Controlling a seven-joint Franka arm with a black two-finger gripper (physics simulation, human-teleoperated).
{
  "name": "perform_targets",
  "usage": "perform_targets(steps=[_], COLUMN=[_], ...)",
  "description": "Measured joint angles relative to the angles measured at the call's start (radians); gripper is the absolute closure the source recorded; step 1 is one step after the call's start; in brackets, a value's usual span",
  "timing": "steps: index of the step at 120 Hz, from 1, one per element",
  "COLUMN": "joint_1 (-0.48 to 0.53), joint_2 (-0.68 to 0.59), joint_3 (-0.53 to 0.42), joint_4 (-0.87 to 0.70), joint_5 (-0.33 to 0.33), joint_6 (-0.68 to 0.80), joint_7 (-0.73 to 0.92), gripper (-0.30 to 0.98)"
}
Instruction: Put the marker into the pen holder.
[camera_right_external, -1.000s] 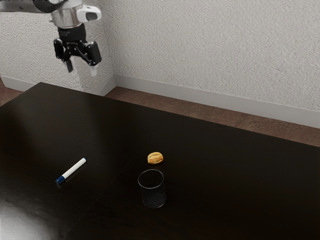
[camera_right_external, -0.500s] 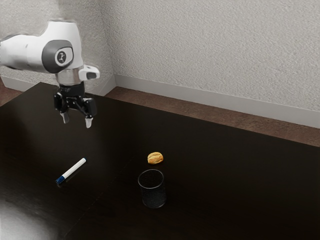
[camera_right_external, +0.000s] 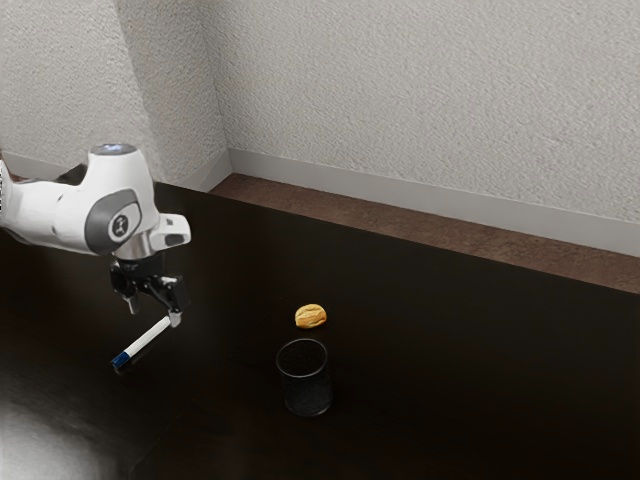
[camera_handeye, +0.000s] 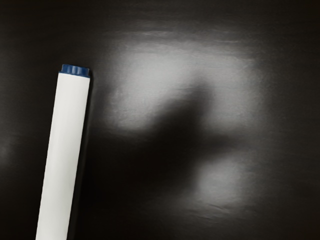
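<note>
Gripper (camera_right_external: 154, 313) has dropped lower; tan lump (camera_right_external: 311, 316) sits near pen holder (camera_right_external: 307, 391).

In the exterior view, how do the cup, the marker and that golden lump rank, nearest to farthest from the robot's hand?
1. Marker: just below the hand.
2. Golden lump and cup: too close to call; both toward the exterior view's right, the cup nearer the camera.

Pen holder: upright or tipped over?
Upright. In the exterior view the pen holder stands on its base, its round rim facing up.
</note>
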Motion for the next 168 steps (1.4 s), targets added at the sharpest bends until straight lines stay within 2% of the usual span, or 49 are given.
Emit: perform_targets(steps=[22,47,121,133,168], joint_1=[0.001,0.006,0.008,0.007,0.007], joint_2=[0.033,0.090,0.245,0.259,0.262], joint_3=[0.014,0.036,0.080,0.080,0.078], joint_4=[-0.035,-0.025,0.128,0.138,0.145], joint_5=[0.012,0.013,-0.056,-0.065,-0.072], joint_6=[0.103,0.155,0.114,0.108,0.102], joint_7=[0.100,0.181,0.293,0.303,0.324], gripper=[0.00,0.00,0.04,0.12,0.52])
